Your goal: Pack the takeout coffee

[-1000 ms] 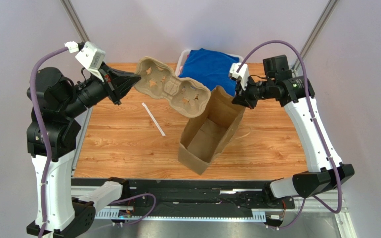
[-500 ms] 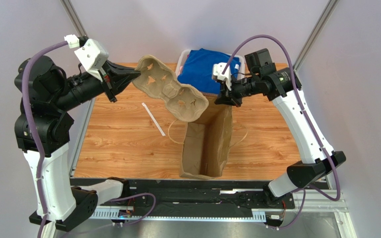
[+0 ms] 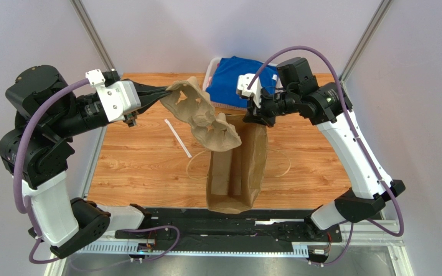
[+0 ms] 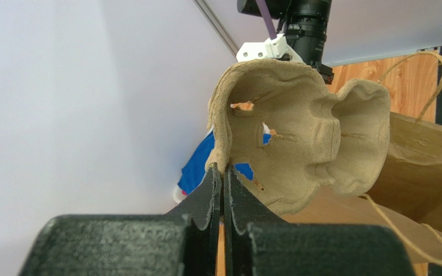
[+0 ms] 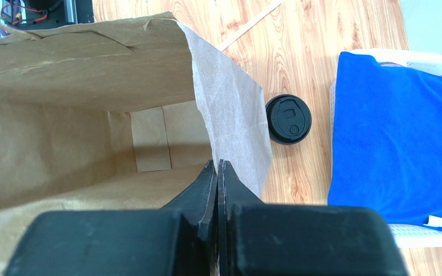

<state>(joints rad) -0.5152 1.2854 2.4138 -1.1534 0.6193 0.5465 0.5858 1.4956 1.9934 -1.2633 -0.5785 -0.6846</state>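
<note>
Over the middle of the wooden table (image 3: 137,172), the left gripper (image 3: 161,93) is pinching the rim of a tan pulp cup carrier (image 3: 201,115) between tightly closed fingers. The carrier is hanging tilted in the air, its lower end reaching over the open mouth of a tall brown paper bag (image 3: 238,167). Whether the two are touching cannot be told.

The right gripper (image 5: 216,169) is squeezing the far rim of the bag with its fingers pressed together on the paper, holding the mouth open.

The coffee cup (image 5: 287,119) is standing upright on the table with its black lid on. It is sitting just beside the bag's outer wall, between the bag and a white bin (image 5: 419,234) holding a blue cloth (image 5: 390,132). Neither gripper is touching it. A thin white straw (image 3: 178,138) is lying on the table left of the bag.
</note>
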